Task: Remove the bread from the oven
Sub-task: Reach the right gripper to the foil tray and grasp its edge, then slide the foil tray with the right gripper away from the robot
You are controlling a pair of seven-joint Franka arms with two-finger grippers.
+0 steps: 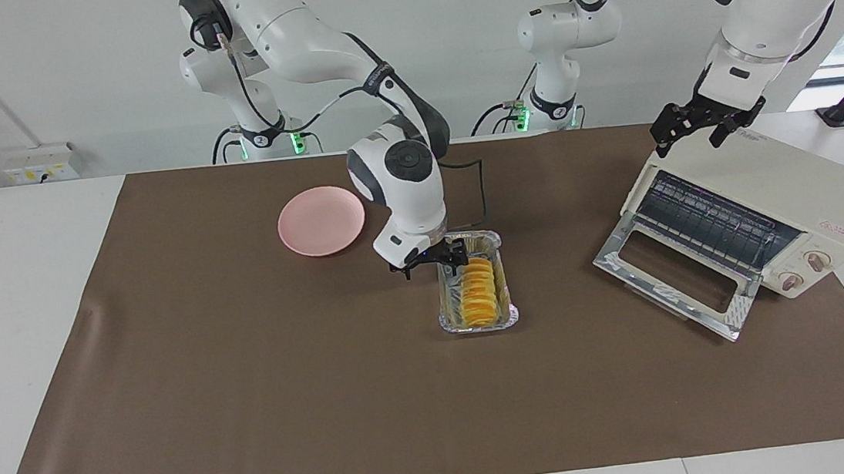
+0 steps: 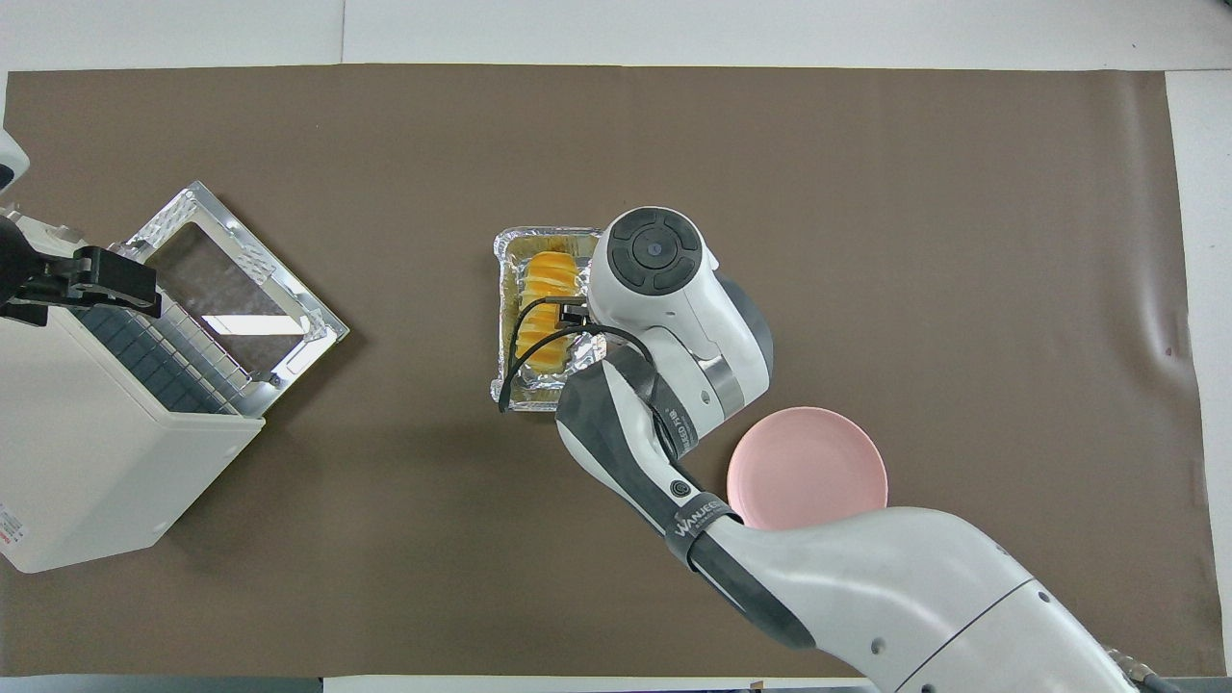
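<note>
I see the right pincer (image 1: 430,262), jaws apart, apparently low at the foil tray (image 1: 503,260) rim; closing may snag foil instead of the bread (image 1: 478,292).

Readable text, overhead view: lettering in two places, the clearer in white caps on the dark band round the right arm's forearm link (image 2: 707,515), next to the pink plate (image 2: 807,469). Reads approx. "WANJEE…"; end of word runs out of sight, so incomplete. A round logo mark sits on the same dark link just above the band, no letters legible.

Oven (image 1: 774,195): small red label on its top near the knob-end corner (image 1: 842,228), print too small to read. Same label at the oven's corner in overhead view (image 2: 8,527), also illegible. Knob markings not legible.
</note>
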